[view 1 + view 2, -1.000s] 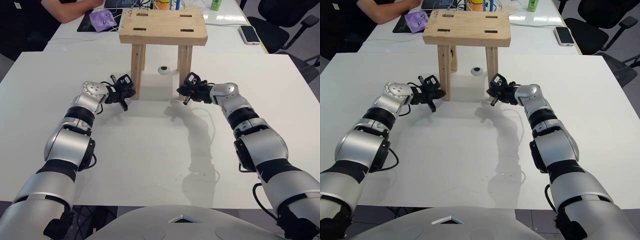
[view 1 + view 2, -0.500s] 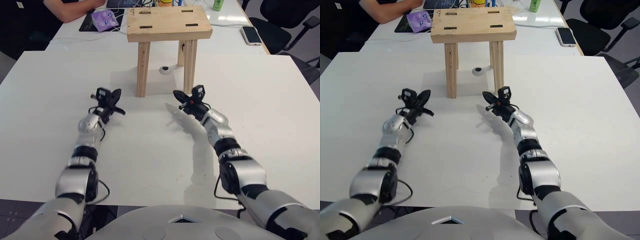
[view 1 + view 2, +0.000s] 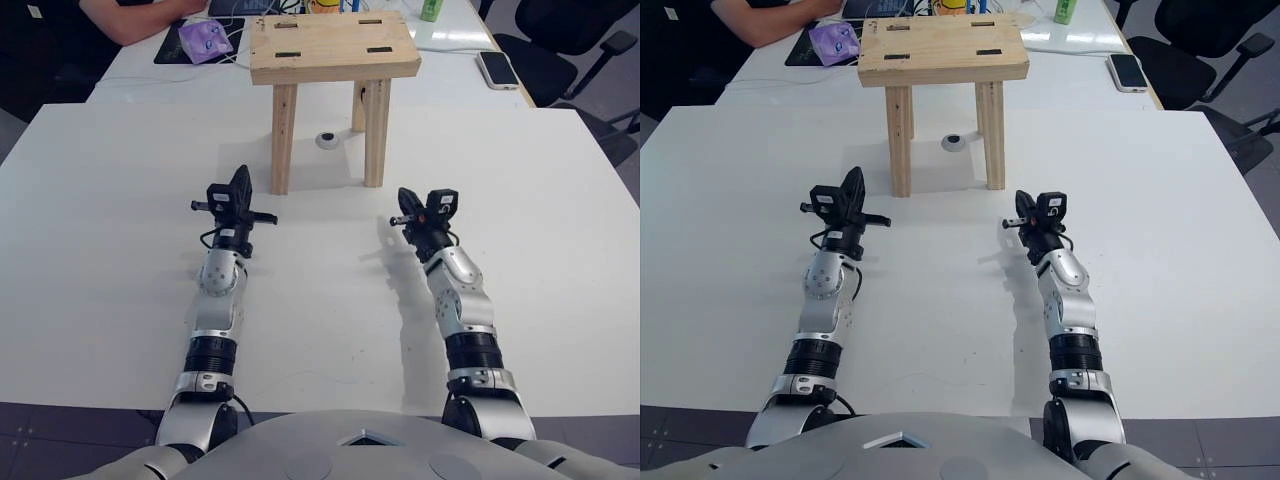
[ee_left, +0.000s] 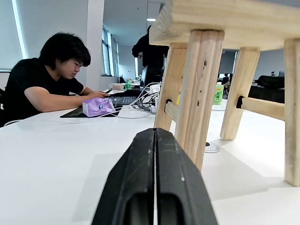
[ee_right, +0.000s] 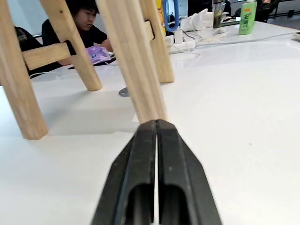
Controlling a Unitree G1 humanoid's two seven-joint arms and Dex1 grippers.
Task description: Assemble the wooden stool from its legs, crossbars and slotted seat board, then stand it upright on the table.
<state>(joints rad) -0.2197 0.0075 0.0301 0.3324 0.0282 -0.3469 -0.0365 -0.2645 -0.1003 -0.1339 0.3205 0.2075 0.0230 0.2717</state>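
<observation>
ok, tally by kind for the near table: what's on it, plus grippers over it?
Stool: 1
Disc: 1
Grippers: 2, the left gripper and the right gripper, both shut
Total: 4

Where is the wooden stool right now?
In the head views the stool stands upright at the far middle of the white table, with a small round disc lying on the table between its legs.
</observation>
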